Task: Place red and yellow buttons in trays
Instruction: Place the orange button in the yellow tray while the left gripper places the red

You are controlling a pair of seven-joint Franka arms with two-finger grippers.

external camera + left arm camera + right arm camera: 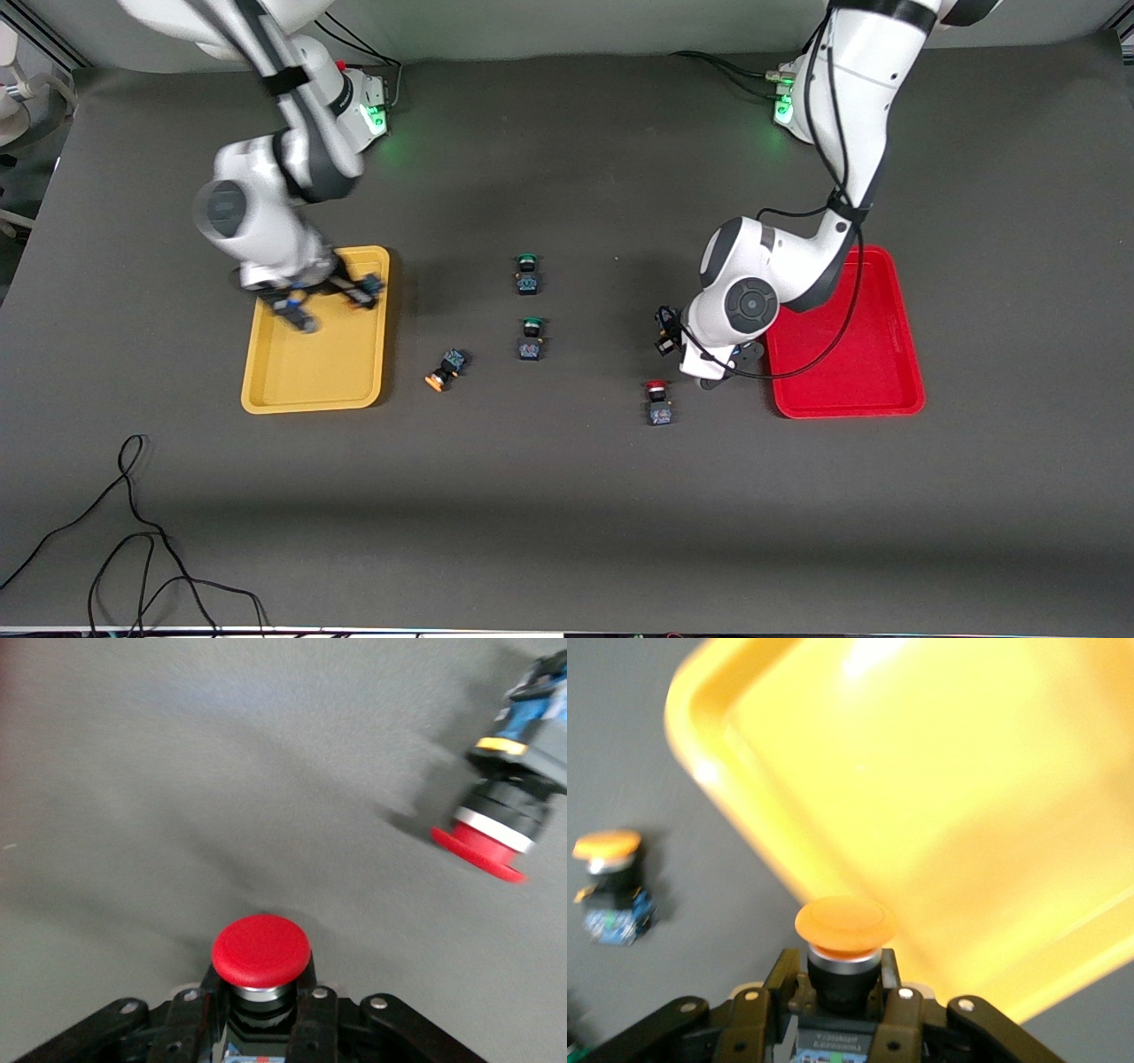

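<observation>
My right gripper [326,299] is over the yellow tray [310,372], shut on a yellow button [844,930] that hangs above the tray's rim [966,771]. A second yellow button [446,368] lies on the mat beside that tray and also shows in the right wrist view [609,881]. My left gripper [716,363] is over the mat beside the red tray [868,354], shut on a red button [261,952]. Another red button [657,403] sits on the mat close by and also shows in the left wrist view [496,828].
Two green-capped buttons [528,275] [531,338] sit mid-table between the trays. A loose black cable [133,532] lies on the mat near the front camera at the right arm's end.
</observation>
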